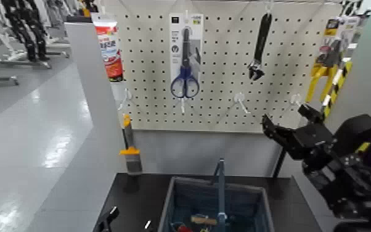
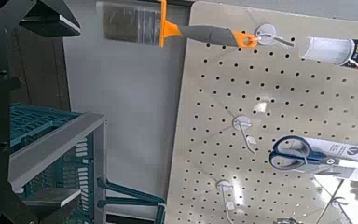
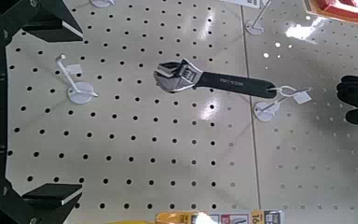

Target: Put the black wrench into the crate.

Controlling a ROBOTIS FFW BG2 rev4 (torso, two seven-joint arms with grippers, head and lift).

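The black wrench [image 1: 260,46] hangs head-down from a hook high on the white pegboard [image 1: 225,92]; in the right wrist view the wrench [image 3: 214,79] lies across the board with its silvery jaw head toward my fingers. My right gripper [image 1: 286,120] is open in the air, below and to the right of the wrench, clear of it; the right gripper [image 3: 61,110] holds nothing. The blue-grey crate [image 1: 182,197] with its upright handle bar stands on the black table below, and the crate [image 2: 47,149] also shows beside my left gripper [image 1: 108,217], which waits open low at the table's left.
Blue-handled scissors [image 1: 185,68] on a card hang left of the wrench, yellow-handled pliers [image 1: 323,68] to its right. Empty hooks [image 1: 241,102] stick out below. An orange-collared brush [image 1: 129,148] and a red-and-white tube [image 1: 109,49] hang at the left edge of the pegboard. Small items lie in the crate.
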